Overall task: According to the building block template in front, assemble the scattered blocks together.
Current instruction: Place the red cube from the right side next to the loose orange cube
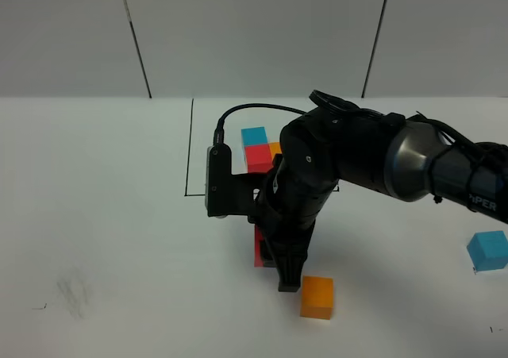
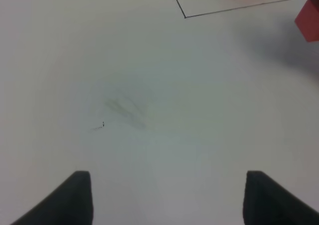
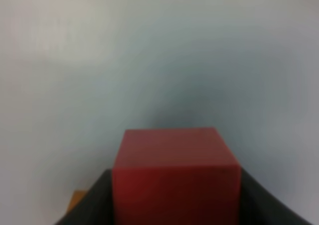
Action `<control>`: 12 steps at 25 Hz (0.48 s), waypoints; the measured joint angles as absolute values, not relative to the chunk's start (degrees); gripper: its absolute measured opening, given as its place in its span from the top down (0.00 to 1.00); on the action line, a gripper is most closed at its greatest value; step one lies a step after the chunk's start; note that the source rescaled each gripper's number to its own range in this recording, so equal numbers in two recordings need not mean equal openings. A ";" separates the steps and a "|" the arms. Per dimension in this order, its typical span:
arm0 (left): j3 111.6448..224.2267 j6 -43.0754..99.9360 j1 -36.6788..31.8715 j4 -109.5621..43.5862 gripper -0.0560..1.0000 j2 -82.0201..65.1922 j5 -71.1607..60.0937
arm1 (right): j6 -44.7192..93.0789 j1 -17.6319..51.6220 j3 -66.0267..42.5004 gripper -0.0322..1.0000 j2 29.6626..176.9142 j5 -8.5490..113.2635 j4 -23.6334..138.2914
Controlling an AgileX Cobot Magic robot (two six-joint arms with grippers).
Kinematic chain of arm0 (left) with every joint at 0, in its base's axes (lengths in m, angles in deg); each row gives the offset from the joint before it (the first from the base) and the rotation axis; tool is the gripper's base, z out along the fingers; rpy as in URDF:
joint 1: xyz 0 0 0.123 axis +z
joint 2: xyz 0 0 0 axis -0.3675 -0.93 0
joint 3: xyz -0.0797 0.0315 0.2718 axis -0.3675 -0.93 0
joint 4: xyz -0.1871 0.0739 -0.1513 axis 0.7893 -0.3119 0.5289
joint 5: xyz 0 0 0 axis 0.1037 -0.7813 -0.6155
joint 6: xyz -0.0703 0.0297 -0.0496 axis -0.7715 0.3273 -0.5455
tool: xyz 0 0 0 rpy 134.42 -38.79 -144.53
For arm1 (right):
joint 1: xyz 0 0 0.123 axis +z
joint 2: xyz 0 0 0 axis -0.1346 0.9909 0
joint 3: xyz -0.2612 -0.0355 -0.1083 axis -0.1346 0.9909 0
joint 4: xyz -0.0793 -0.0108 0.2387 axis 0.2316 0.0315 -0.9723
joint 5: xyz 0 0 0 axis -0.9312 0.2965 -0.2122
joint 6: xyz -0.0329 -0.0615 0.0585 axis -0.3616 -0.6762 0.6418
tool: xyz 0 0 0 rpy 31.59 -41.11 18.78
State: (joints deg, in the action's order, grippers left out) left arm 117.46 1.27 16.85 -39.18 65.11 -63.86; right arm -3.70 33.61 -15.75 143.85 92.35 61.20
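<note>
Pincer on right arm (image 3: 175,201): clamped on red cube (image 3: 173,160), which fills gap between fingers. Orange cube (image 1: 317,297) lies just beside it, toward right and near edge in overhead view; whether they touch, we cannot tell. Cubes have no long axis. Framed template (image 1: 258,148) sits behind arm and shows orange at red's right, so we judge next move as setting red flush against orange's left face. Blue cube (image 1: 486,251) well apart at far right, nearer right arm. Left pincer (image 2: 167,200): fingers apart, empty, over bare table (image 2: 149,75).

White lettering "PER" on the dark right arm (image 1: 470,185)
</note>
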 joint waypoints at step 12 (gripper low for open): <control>117.46 1.27 16.85 -39.18 0.44 65.11 -63.86 | 5.02 34.21 -17.31 0.78 148.03 92.70 60.10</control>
